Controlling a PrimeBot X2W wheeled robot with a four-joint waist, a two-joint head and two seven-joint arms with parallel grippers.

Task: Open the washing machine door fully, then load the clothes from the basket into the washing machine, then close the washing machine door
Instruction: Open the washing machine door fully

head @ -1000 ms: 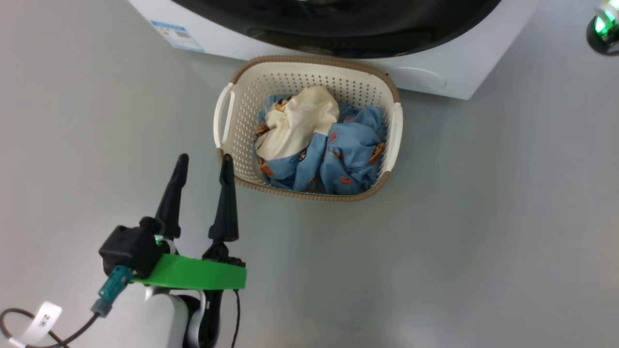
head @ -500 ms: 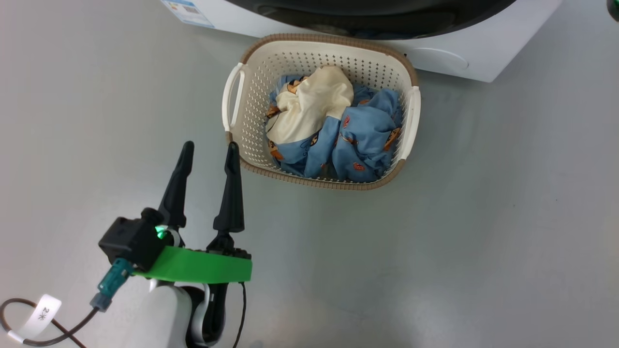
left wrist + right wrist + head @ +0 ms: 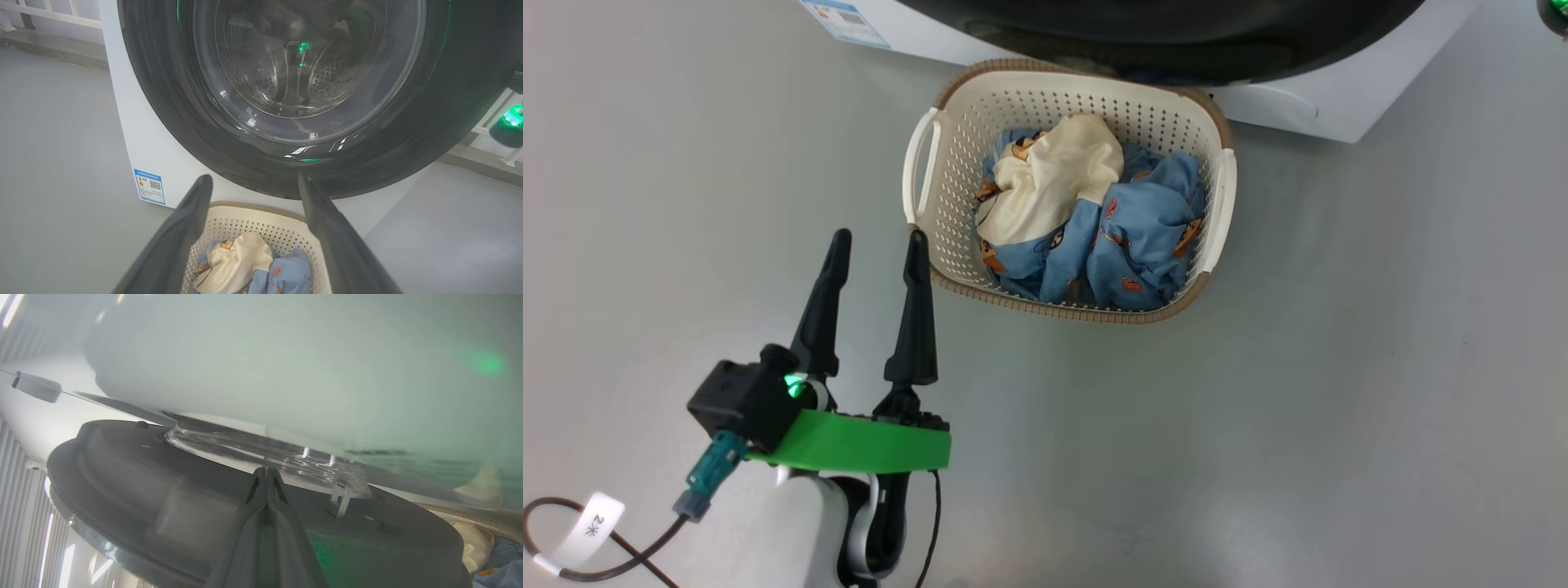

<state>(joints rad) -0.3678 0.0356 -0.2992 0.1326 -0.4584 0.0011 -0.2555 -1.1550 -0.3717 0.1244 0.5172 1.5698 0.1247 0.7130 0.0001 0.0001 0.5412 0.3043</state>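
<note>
Washing machine door (image 3: 282,102): not shut flat and not fully open, by my read. In the right wrist view its inner face & clear glass bowl (image 3: 261,447) are exposed, so it's swung partway off the washing machine (image 3: 135,134). In the head view its black edge overhangs the basket's far rim. Exact angle: can't tell.

Right gripper (image 3: 266,470): fingers pressed together, holding nothing, tips at the door's inner side just by the glass bowl. Touching or a hair off, can't tell. Looks placed to push the door wider.

Clothes (image 3: 1086,229): blue + cream bundle w/ orange print, all in the basket (image 3: 947,204). Basket sits on the floor (image 3: 1339,408) right in front of the machine, below the door. Through the glass, no fabric in the drum (image 3: 327,77) that I can make out.

Left gripper (image 3: 880,235): fingers spread wide, empty, hovering just beside the basket's near-left corner, pointing toward the machine.

Progress: step 1 (door fully open) is underway, not done. To do: finish the swing, move the clothes into the drum, shut the door. Early days, most of the job is ahead.
</note>
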